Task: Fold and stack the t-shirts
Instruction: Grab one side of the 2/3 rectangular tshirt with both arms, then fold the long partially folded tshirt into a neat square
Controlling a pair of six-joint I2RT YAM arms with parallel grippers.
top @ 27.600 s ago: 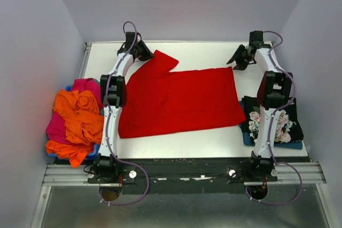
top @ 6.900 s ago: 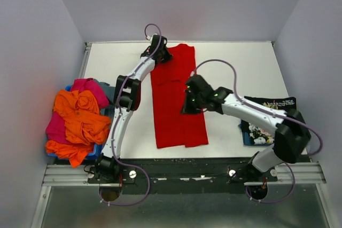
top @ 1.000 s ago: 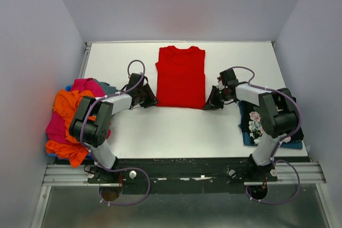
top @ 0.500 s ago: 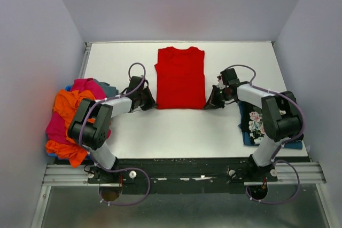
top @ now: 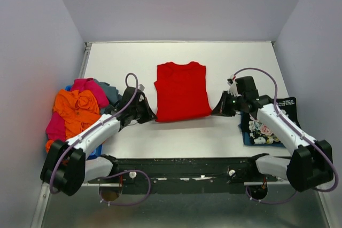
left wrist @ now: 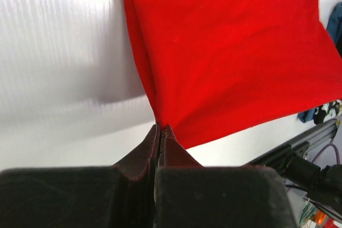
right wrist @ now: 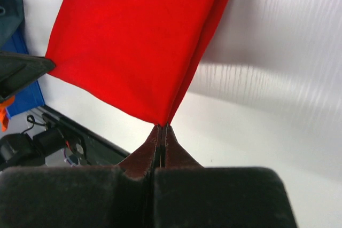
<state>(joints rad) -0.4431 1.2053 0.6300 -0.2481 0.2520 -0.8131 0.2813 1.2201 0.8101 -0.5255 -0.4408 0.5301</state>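
Worktop [top: 176,132]: one white surface is carrying all the cloth.
Left heap: one crumpled pile is sitting at the worktop's left edge. Four colours are showing: an orange t-shirt [top: 77,108], a magenta-pink t-shirt [top: 85,85], a teal-grey t-shirt [top: 109,92] and the edge of the blue bin holding the pile. How many garments are lying underneath is hard to tell.
Red t-shirt [top: 180,90]: one, lying mid-worktop, folded to a narrow panel with its collar toward the far edge. Its near hem is stretching between the two sets of fingers.
Right stack: two pieces. A black floral t-shirt [top: 264,129] is lying on a blue t-shirt [top: 246,139] that is showing only an edge, and the right arm is crossing over part of both.
Left fingers [left wrist: 158,133]: clenched on the red t-shirt's near-left corner, with the cloth fanning away from the tips.
Right fingers [right wrist: 162,130]: clenched on the near-right corner, with the doubled edge rising from the tips.
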